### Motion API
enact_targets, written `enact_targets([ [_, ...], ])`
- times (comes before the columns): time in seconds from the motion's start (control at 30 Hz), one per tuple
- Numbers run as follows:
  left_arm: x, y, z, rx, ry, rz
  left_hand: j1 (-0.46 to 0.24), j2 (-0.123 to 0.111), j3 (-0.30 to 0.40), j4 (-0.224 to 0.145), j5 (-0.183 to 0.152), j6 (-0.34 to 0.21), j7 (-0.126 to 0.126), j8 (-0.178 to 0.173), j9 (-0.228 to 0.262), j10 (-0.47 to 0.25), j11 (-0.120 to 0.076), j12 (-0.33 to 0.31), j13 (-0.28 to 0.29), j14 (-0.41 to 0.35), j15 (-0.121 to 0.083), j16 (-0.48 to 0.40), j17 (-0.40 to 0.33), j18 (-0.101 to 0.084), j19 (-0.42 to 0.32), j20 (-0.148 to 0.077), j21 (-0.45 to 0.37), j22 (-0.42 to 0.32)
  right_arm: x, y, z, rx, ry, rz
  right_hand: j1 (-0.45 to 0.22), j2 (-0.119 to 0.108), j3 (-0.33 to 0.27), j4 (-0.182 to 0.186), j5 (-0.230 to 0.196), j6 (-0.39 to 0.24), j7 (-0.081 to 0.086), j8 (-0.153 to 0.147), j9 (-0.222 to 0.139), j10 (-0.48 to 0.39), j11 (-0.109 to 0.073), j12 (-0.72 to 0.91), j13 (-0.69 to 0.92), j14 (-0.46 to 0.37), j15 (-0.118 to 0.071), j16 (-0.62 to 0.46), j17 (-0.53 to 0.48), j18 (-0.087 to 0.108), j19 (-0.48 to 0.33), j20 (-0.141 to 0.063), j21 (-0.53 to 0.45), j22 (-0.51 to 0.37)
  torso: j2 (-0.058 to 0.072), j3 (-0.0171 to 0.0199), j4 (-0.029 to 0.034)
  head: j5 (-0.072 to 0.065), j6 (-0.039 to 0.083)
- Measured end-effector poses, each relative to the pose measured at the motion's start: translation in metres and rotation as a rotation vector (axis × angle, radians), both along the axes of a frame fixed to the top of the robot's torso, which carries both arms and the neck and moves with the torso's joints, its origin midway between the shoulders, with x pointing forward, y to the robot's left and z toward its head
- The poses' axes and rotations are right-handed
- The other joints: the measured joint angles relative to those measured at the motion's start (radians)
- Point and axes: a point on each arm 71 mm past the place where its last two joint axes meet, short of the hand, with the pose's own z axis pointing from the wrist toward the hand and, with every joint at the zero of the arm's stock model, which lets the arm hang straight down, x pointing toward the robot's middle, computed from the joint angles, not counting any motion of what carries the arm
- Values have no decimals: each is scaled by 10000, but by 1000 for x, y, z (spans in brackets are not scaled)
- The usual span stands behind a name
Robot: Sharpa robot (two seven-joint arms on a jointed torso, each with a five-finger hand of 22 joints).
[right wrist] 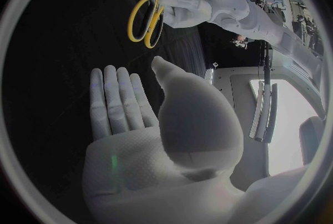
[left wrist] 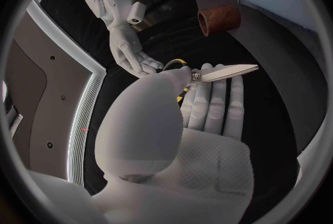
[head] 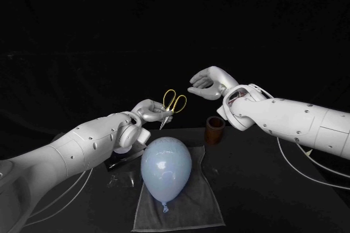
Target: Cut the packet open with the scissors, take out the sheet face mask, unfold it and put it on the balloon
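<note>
1. Balloon (head: 166,165) is laid lengthwise on cloth (head: 178,213).
2. Scissors (head: 173,102) are gripped near the pivot by left hand (head: 151,111), with the yellow loops turned up toward right hand (head: 208,84).
3. That right hand is held open and empty near the loops; a handover is judged likely.

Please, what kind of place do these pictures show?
Probably a robot test bench in a laboratory: a black table, a pale blue balloon lying on a grey cloth, and yellow-handled scissors held by the silver left hand.

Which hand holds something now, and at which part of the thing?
The left hand holds the scissors near the pivot, with the yellow loops free. The right hand holds nothing.
</note>
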Motion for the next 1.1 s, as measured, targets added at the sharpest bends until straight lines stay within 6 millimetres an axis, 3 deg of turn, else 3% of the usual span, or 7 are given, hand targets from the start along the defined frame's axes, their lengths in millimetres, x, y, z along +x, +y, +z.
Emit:
enact_targets([
  [0.37, 6, 16, -4, 636, 522, -259, -116, -15, 58, -58, -3, -14, -12, 1, 8, 3, -3, 0, 7, 0, 0, 0, 25, -5, 5, -5, 0, 12, -23, 16, 10, -1041, -438, 1797, 218, -185, 1055, -944, 0, 786, -435, -204, -86, 853, -529, -104, -15, 2805, -905, -89, -18, -77, 3103, -1238, 3192, 1840, 47, 25, -31, 77, 181],
  [0.47, 6, 15, -4, 751, 666, -505, -128, -25, 58, -59, -3, -15, -12, 1, 49, 18, -18, 0, 7, 0, 0, 0, 25, -6, 5, -5, 0, 11, -25, 26, 9, -1537, -603, 2156, 218, -185, 1351, -1095, 0, 789, -439, -287, -119, 884, -560, -124, -16, 3489, -1092, 148, 188, 5, 3410, -1356, 3732, 2192, 64, 37, -36, 79, 220],
  [0.6, 5, 11, -5, 948, 906, -983, -130, -27, 28, -89, -4, -15, -12, 1, 49, 18, -18, 0, 7, 0, 1, 0, 36, -9, 5, -6, 0, 11, -28, 45, 7, -2437, -877, 2723, -104, -506, 1623, -1095, 0, 727, -502, -451, -145, 811, -629, -143, -16, 4184, -1187, 598, 599, 78, 3757, -1432, 4335, 2619, 75, 43, -36, 95, 236],
  [0.67, 4, 11, -6, 1049, 1010, -1159, -178, -75, 284, -346, -12, -15, -12, -1, 49, 17, -17, -1, 7, -1, 1, 0, 36, -9, 5, -6, 0, 11, -29, 53, 4, -2946, -985, 2928, -306, -709, 1675, -1067, 0, 543, -542, -591, -187, 644, -676, -142, -16, 4588, -1245, 1025, 890, 69, 4372, -1455, 5730, 4262, 76, 43, -36, 103, 229],
  [0.83, 3, 10, -6, 1236, 1160, -1432, -204, -101, 288, -350, -44, -16, -12, -6, 49, 17, -17, -2, 7, -1, 1, 0, 35, -11, 4, -5, 0, 10, -31, 69, -1, -4104, -1150, 3190, -656, -974, 1882, -1026, 0, 103, -729, -843, -185, 273, -712, -143, -3, 4774, -1311, 2627, 1856, -716, 5521, -1532, 9173, 8503, 77, 26, -29, 137, 188],
  [0.97, 3, 10, -7, 1376, 1251, -1581, -204, -100, 289, -351, -9, -32, 3, -8, 50, 16, -16, -20, 7, -1, 2, 0, 35, -12, 4, -5, 0, 10, -30, 78, -6, -4941, -1191, 3187, -682, -997, 1632, -1272, 5, -302, -979, -1044, -193, -1692, -899, -142, -8, 4690, -1477, 3447, 2262, -718, 5418, -1668, 9644, 9132, 77, 18, -16, 162, 156],
  [1.1, 3, 9, -5, 1494, 1286, -1728, -203, -100, 300, -361, -8, -34, 3, -10, 50, 15, -15, -28, 6, -2, 2, 0, 41, -15, 4, -5, 0, 13, -30, 84, -11, -5669, -1195, 3088, -691, -798, 1492, -1355, 61, -285, -1091, -1044, -174, -993, -1026, 79, 64, 4767, -1526, 4388, 2603, -862, 5686, -1782, 10450, 10197, 81, 12, -1, 173, 140],
])
